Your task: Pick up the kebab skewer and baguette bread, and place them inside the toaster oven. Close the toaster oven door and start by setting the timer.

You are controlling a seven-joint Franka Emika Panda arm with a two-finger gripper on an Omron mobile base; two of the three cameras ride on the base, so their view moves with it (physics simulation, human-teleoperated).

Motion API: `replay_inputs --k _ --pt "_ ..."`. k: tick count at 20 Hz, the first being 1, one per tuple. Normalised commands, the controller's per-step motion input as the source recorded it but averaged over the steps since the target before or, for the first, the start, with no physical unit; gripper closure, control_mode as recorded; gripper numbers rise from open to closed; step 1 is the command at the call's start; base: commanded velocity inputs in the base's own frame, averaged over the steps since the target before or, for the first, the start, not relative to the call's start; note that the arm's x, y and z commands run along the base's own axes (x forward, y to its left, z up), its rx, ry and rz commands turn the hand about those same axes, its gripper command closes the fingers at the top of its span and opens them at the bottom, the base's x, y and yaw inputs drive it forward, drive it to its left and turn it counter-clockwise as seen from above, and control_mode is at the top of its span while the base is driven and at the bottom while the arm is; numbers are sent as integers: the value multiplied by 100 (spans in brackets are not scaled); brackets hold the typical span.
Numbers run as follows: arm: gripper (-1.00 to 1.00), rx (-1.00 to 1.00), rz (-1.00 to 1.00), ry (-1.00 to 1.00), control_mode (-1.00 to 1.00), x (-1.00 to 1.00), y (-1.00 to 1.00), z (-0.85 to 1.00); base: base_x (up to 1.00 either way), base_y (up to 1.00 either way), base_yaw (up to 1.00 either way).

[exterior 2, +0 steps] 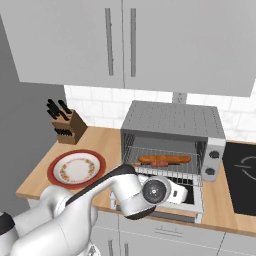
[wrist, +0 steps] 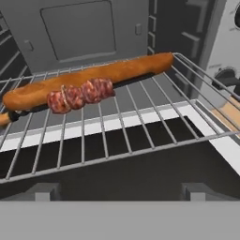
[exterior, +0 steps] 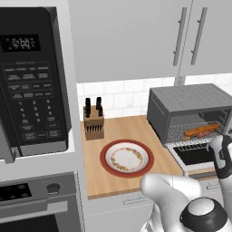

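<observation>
food: baguette bread and kebab skewer lay on the rack | toaster oven door hung open, near, below gripper | fingers wide apart, empty

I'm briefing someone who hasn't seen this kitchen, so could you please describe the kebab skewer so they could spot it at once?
Find the gray toaster oven on the wooden counter, its door folded down. On its wire rack two long items lie side by side. The kebab skewer is the shorter, thinner one, threaded with reddish-brown meat chunks, in front of the smooth orange-brown baguette bread.
</observation>
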Motion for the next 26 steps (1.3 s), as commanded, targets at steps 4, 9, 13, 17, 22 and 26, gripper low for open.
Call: replay_inputs --k 4,9,13,17,22,26 --pt "-100 -12 1 -5 -100 0 -1 0 0 0 0" --pt "-100 -9 13 -4 -100 0 0 0 0 0 0" --pt "-100 -2 16 -1 -100 0 0 0 0 0 0" --pt "-100 0 4 -2 -100 0 -8 0 0 0 0" --pt "-100 0 1 -3 -100 8 -6 0 0 0 0" --pt "-100 0 0 -3 -100 16 1 0 0 0 0"
